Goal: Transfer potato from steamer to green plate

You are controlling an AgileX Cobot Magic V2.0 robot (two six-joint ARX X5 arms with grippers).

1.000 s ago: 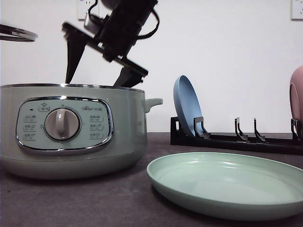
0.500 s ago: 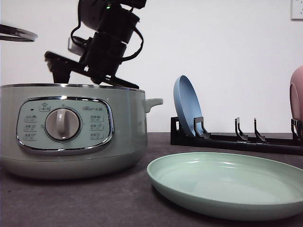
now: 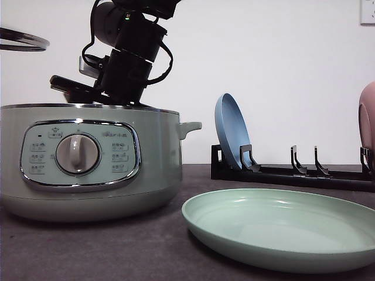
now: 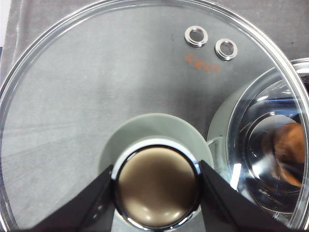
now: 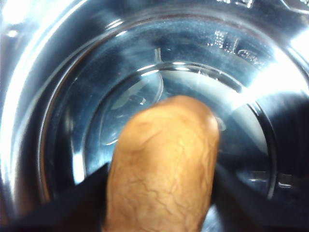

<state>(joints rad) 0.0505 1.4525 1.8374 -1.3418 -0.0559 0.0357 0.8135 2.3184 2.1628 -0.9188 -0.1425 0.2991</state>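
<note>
My right gripper [image 5: 159, 193] is down inside the steamer [image 3: 88, 161], and the potato [image 5: 161, 169] sits squarely between my fingers, one dark finger on each side of it. Whether they actually press its skin I cannot tell (the view is blurred at this range). The potato is in the steamer's shiny inner bowl. My left gripper [image 4: 157, 186] is clamped on the knob of the glass lid [image 4: 96, 87], holding it off to the side of the steamer, so the mouth is free. This looks like the grasping step. Next, as I judge it: confirm a firm squeeze, lift straight up past the steamer's rim, then carry to the green plate [image 3: 281, 228], which lies just beside the steamer, bare.
</note>
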